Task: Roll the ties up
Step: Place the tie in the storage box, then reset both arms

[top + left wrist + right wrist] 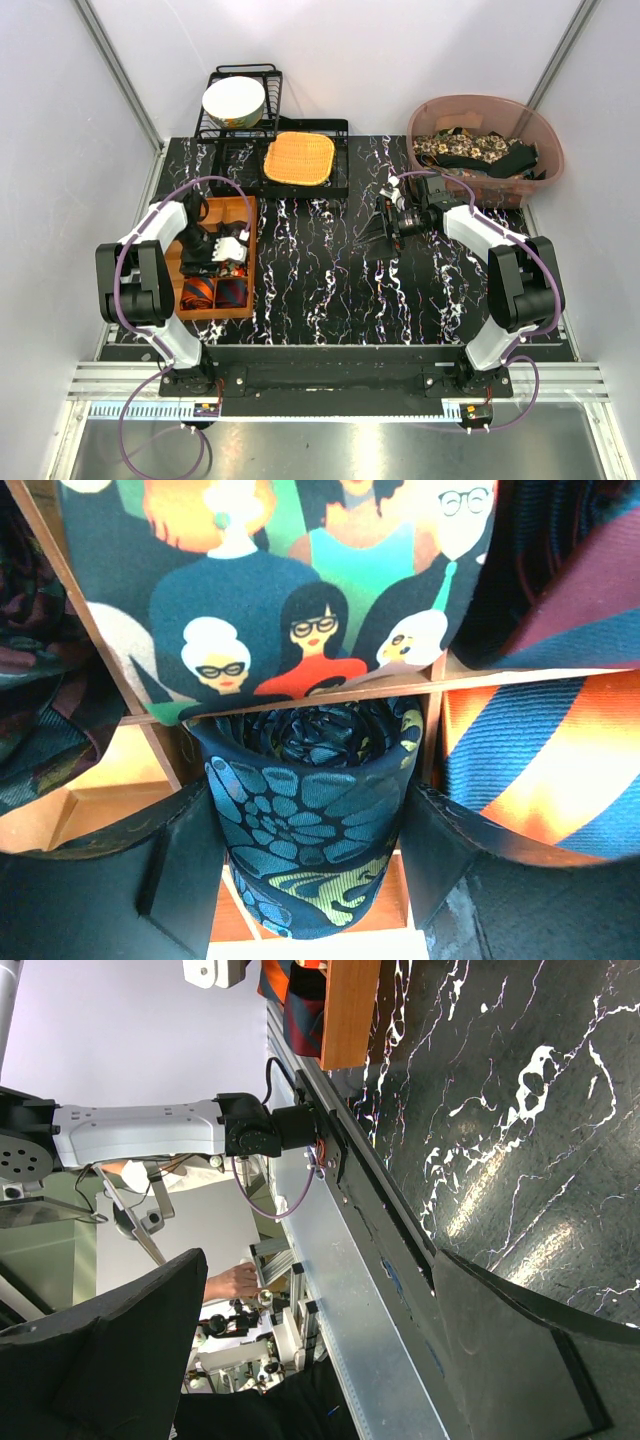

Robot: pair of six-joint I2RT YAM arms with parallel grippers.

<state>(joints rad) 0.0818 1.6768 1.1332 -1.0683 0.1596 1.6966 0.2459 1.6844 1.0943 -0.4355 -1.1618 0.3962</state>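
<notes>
A rolled dark blue tie (310, 830) with teal and yellow print stands upright between my left gripper's fingers (440, 850), which touch both of its sides with no gap showing. It sits over a compartment of the wooden divided box (253, 262). My left gripper (225, 250) is inside that box at the table's left. Two rolled ties (197, 293) fill the box's front compartments. A navy-orange striped tie (540, 770) and one printed with faces (280, 590) lie alongside. My right gripper (375, 232) hangs open and empty over the table's middle.
A pink basin (540, 185) at the back right holds several loose ties. An orange woven mat (298, 158) lies on a black tray at the back centre, beside a rack with a white bowl (234, 100). The right wrist view looks past the table's near edge (340, 1260).
</notes>
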